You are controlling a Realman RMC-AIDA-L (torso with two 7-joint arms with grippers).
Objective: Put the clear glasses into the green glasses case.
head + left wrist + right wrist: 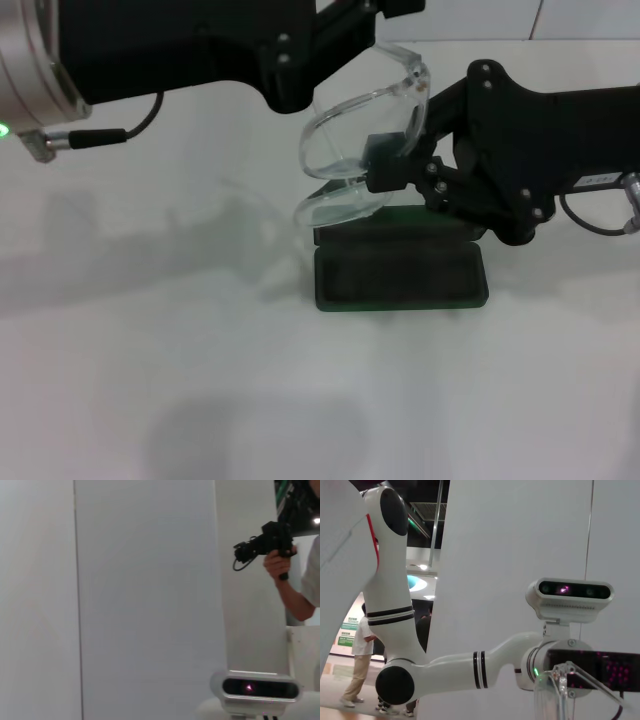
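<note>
We are mid-carry: the clear glasses point(365, 150) hang in the air high above the green glasses case point(400, 272), which lies open on the white bench point(150, 380) with its dark lining facing up. The right gripper point(385, 165) comes in from the right, and its fingers look clenched on the middle of the frame, near the bridge. The left gripper point(345, 45) reaches in from the far left, but we cannot tell whether its fingers grasp the upper arm of the glasses or are released: they are out of the head view and its wrist view shows no glasses.

We judge the next move to be a lowering: the glasses sit tilted, nearly on edge, so they need turning flat and lining up lengthways with the tray, which looks barely wider than they are. The raised rim leaves little slack at either end.

Around the case the bench offers open room on the near and left sides; the right side is crowded by our right arm.
</note>
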